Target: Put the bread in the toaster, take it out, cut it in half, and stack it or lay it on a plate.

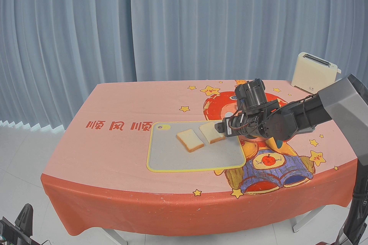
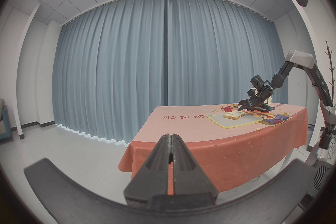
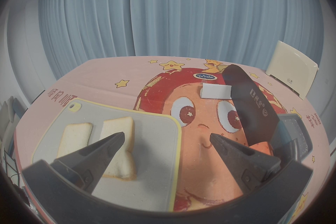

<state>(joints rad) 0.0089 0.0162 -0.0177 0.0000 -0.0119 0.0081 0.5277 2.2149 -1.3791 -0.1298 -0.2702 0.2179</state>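
Standing wide apart and gripping nothing, the fingers [image 3: 101, 154] of the right gripper [image 3: 167, 136] are hanging low over the right edge of the cutting board [image 1: 184, 159]. One finger is crossing the nearer bread half [image 1: 212, 131]; whether it is touching cannot be told. The other bread half [image 1: 190, 139] is lying just beside it, both flat on the board with a narrow gap between. The knife [image 3: 252, 105] is resting on a dark tray [image 3: 297, 133] beside the board. The toaster [image 1: 313, 72] is sitting at the far right corner of the worktop [image 1: 122, 104]. The left gripper [image 2: 170, 140] is hanging well apart from the worktop, off its left side, fingers pressed together and empty.

Judgement: toasting and cutting are looking done, and picking up a half for the plate is in hand. The next move is calling for lowering, bracketing the nearer half across its edges, and closing gently to avoid crushing the crumb.
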